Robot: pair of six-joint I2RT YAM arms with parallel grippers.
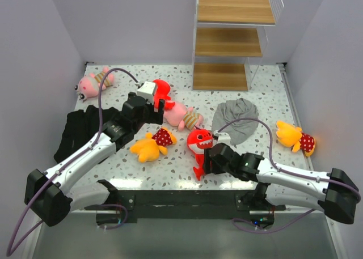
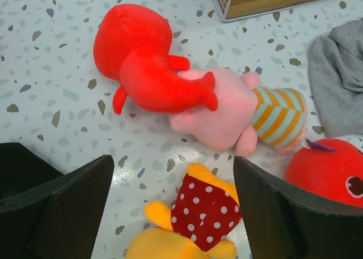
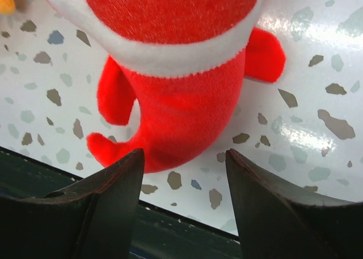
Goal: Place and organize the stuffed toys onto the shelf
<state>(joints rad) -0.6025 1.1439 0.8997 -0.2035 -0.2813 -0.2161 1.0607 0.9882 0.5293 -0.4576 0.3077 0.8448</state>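
Across the whole scene runs the speckled white worktop (image 1: 264, 89), and at its far edge stands the shelf (image 1: 232, 41), three light-brown boards in a thin white frame. A black cloth (image 1: 76, 131) lies crumpled at the left, partly under the left arm, and a grey cloth (image 1: 238, 117) is heaped right of centre.

All six stuffed toys lie on the worktop, well apart from the shelf's boards. A pink toy (image 1: 93, 83) rests at the far left. A plain red toy (image 2: 142, 66) lies across the head of a second pink toy with a striped shirt (image 2: 227, 114). Just nearer, a yellow-orange toy with a red dotted top (image 2: 198, 213) lies face down. A red-and-white toy with a toothed mouth (image 1: 199, 145) sits near the front edge. Another yellow-orange toy (image 1: 295, 137) lies alone at the right.

The left gripper (image 2: 173, 202) hangs spread wide above the centre yellow-orange toy, holding nothing. The right gripper (image 3: 184, 157) is also parted, its jaws either side of the toothed toy's tail without closing on it.
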